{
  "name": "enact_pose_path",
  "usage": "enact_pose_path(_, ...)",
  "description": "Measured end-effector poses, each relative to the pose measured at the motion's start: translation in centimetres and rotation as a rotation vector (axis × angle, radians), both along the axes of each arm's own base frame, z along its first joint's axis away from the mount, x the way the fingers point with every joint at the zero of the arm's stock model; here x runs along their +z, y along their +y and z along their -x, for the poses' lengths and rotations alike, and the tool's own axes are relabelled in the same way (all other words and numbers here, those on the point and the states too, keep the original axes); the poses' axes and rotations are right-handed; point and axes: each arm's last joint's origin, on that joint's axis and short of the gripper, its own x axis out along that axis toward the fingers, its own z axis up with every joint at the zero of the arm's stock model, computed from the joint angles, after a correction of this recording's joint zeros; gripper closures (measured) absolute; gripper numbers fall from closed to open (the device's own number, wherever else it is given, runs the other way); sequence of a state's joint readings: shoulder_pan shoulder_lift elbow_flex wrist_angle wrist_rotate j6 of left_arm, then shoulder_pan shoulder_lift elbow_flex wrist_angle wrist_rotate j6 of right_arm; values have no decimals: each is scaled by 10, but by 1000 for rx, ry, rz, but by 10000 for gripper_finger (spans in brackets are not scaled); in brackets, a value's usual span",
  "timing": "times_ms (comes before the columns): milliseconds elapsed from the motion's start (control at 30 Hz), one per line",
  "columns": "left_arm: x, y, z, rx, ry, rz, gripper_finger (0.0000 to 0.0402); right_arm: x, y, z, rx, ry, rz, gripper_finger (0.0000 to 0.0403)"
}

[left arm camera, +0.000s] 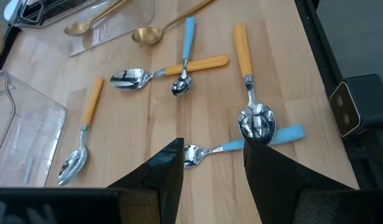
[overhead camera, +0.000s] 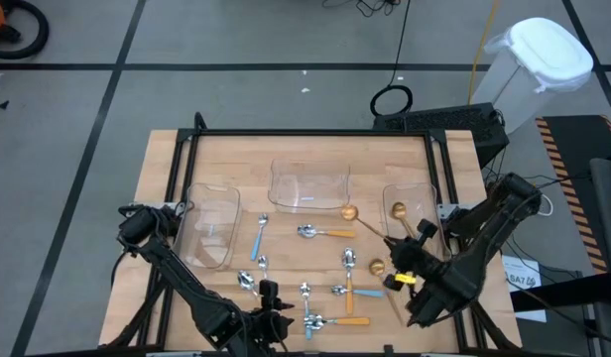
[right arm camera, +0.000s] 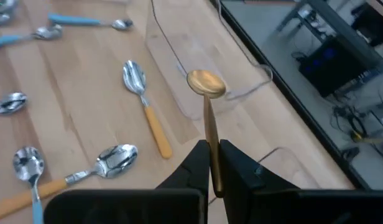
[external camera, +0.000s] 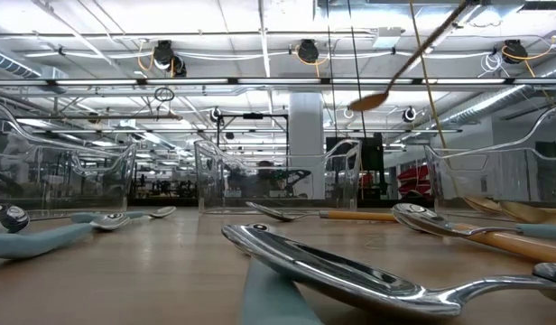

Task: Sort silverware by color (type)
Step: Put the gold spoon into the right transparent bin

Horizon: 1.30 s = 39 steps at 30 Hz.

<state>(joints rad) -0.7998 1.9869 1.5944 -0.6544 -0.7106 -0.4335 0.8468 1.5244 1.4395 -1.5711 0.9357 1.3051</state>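
My right gripper (right arm camera: 211,147) (overhead camera: 397,258) is shut on an all-gold spoon (right arm camera: 207,83), which is in the air near the middle tray and shows high in the low view (external camera: 372,100). A second gold spoon (overhead camera: 398,209) lies in the right tray, and a third (overhead camera: 376,267) lies on the table. Orange-handled spoons (overhead camera: 357,293) and blue-handled spoons (overhead camera: 259,241) lie flat across the wood. My left gripper (left arm camera: 214,145) (overhead camera: 271,296) is open at the near edge. Its fingers are in the air well above the table, with no spoon between them. My right gripper pinches the gold spoon's handle (right arm camera: 211,134) between its two fingers, well back from the bowl. The fingers slant in from the table's right, and the handle runs straight out ahead of them. The spoon is lifted clear, with its bowl (external camera: 372,100) lower than its handle.
Three clear plastic trays stand on the far half of the table: left (overhead camera: 212,226), middle (overhead camera: 308,184) and right (overhead camera: 413,203). A black frame (overhead camera: 315,133) runs around the table. Bare wood shows between the left and middle trays.
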Motion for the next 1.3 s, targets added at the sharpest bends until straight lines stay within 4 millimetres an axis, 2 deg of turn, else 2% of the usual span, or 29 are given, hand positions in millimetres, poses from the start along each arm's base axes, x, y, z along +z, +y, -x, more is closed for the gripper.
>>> enact_pose_path(133,0,0,0,7,-2,8,236,21,-13,19,39,-83,-40,391)
enact_pose_path(200,0,0,0,6,-1,7,236,22,-20,29,46,-104,-54,391)
enact_pose_path(533,0,11,-11,-3,6,-35,236,-13,-59,75,-46,-88,-212,391)
enact_pose_path(700,0,17,-16,13,11,-28,236,-14,-67,85,-48,-74,-279,391)
enact_pose_path(1000,0,17,-17,25,14,8,236,23,-76,90,46,-67,-371,391)
enact_pose_path(1100,0,17,-17,24,9,13,236,36,-79,89,120,-59,-326,391)
enact_pose_path(1300,1,18,-18,19,9,5,236,76,-83,87,252,-189,-129,391)
